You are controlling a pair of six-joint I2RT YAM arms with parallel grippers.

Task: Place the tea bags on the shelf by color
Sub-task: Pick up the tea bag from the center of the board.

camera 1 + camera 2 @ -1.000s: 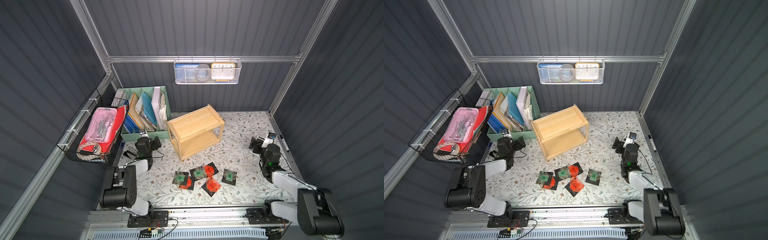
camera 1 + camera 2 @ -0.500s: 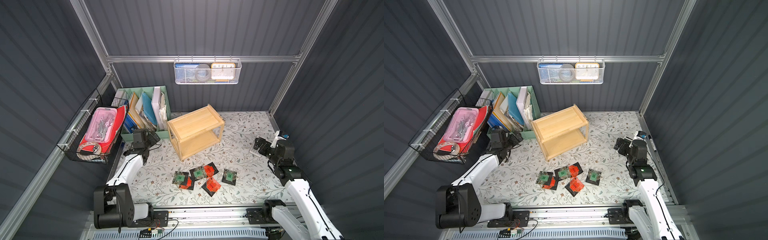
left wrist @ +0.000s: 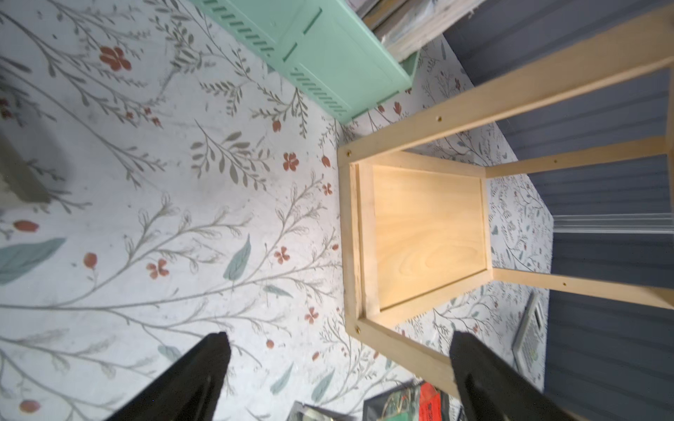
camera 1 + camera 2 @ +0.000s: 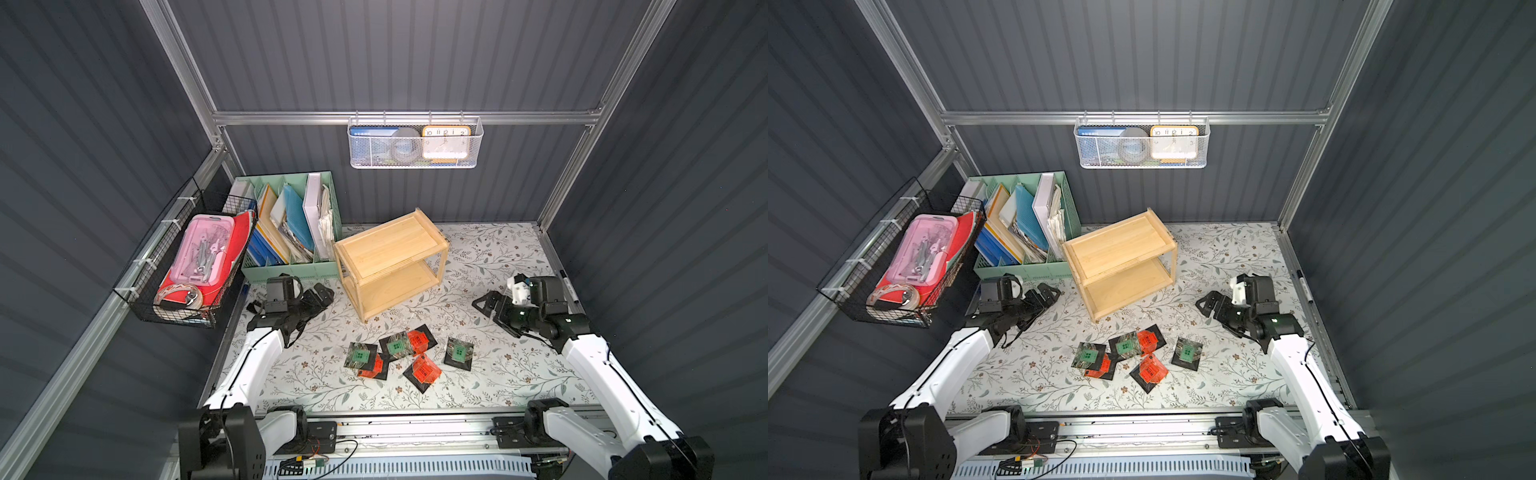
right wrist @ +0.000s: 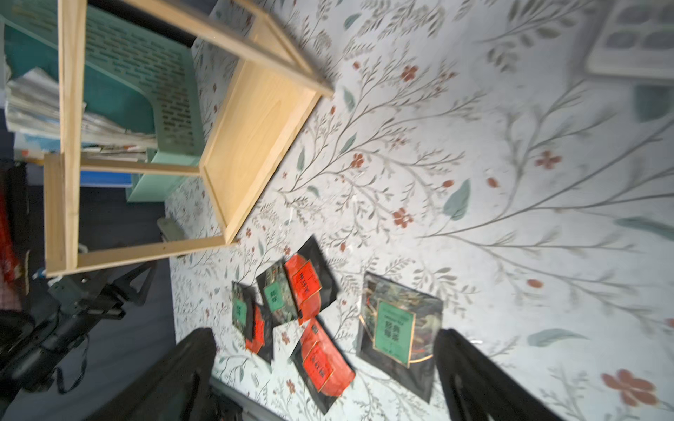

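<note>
I am working a floral-patterned table [image 4: 498, 257] where six small square black-backed tea bags [image 4: 398, 345], three orange-red-fronted and three green-labelled, are lying in a loose, partly overlapping cluster near the middle of the front edge. None is sitting on the two-tier light wooden shelf [image 4: 388, 249], which is standing toward the back edge with both boards bare. The left gripper [image 4: 325, 294] is hovering near the left edge, fingers spread wide and empty; the right gripper [image 4: 485, 304] is hovering near the right edge, likewise spread and empty. I am judging the first pick to be the step in hand. The lone green-labelled packet [image 5: 395, 324], lying apart toward the right edge, looks easiest for the right arm because nothing overlaps it, and being flat it likely wants a low, angled pinch at one edge. The labels are carrying characters too small to read; only the numerals on an orange-rimmed clock [image 4: 445, 143] in the white wire basket [image 4: 374, 162] on the back wall are legible.
</note>
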